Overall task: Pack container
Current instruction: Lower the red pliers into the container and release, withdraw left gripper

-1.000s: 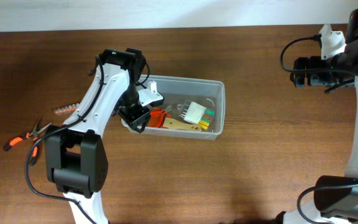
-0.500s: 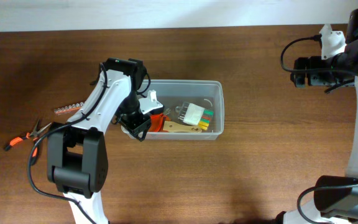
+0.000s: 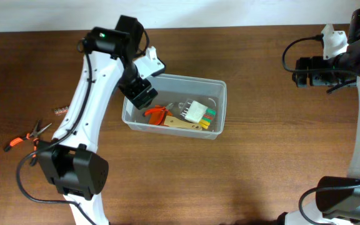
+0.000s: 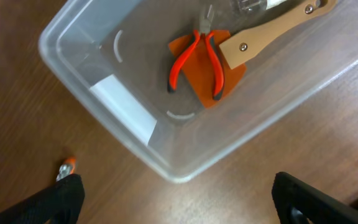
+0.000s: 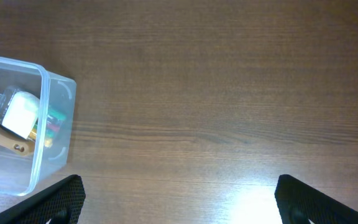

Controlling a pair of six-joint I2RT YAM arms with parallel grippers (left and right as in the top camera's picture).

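Observation:
The container (image 3: 221, 106), a clear plastic bin, sits mid-table. In it lie orange-handled pliers (image 3: 157, 114) on an orange card, a wooden-handled tool (image 3: 185, 125) and a white pack with coloured pieces (image 3: 199, 113). My left gripper (image 3: 141, 95) hovers over the container's left end, open and empty. The left wrist view looks down on the container's corner (image 4: 73, 56), the pliers (image 4: 194, 59) and the wooden handle (image 4: 278, 25), with the open jaws (image 4: 179, 205) wide apart. My right gripper (image 3: 301, 72) is far right, open and empty (image 5: 179, 199), with the container's right end (image 5: 41, 118) in its view.
A second pair of orange-handled pliers (image 3: 22, 140) and a short strip of bits (image 3: 60, 110) lie on the brown table at the far left. An orange-tipped piece (image 4: 66, 167) shows beside the container in the left wrist view.
My left gripper has risen and moved back from the container's front-left edge to above its left end. The orange pliers now lie free inside the container. The right arm has not moved.

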